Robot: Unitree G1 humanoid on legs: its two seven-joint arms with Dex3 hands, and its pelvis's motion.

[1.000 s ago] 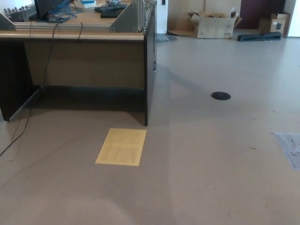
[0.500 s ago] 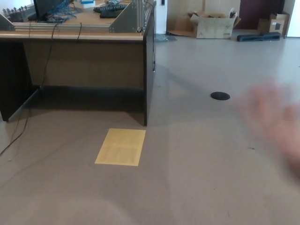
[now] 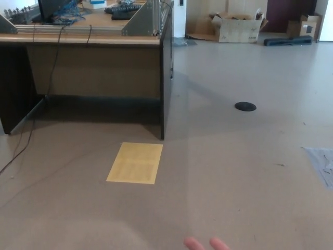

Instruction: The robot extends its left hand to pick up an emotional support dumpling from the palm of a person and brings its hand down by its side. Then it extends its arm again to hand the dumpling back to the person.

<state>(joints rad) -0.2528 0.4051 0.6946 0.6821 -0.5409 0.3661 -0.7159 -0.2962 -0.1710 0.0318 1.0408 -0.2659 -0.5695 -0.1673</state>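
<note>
Neither of the robot's hands showed in the head view, so I could not tell whether they were spread or closed. The only hand in sight was a person's: two fingertips [image 3: 205, 244] peeked in at six o'clock, at the very bottom edge, with the palm hidden below the frame. The dumpling was not visible anywhere; I suppose it lay on that hidden palm, but this I could not confirm.

Farther out, at about eleven o'clock from the fingertips, a yellow sheet [image 3: 135, 163] lay flat on the floor [image 3: 234, 177]. Behind it, toward ten o'clock, stood the table [image 3: 104, 57] with cables hanging down. A black round disc [image 3: 245, 106] sat on the floor at one o'clock, and cardboard boxes [image 3: 238, 27] were far at twelve.

In my judgement such a dumpling would be light, soft and squashy, not fragile. The left hand should take it gently around the middle, from above, without pinching the palm.
</note>
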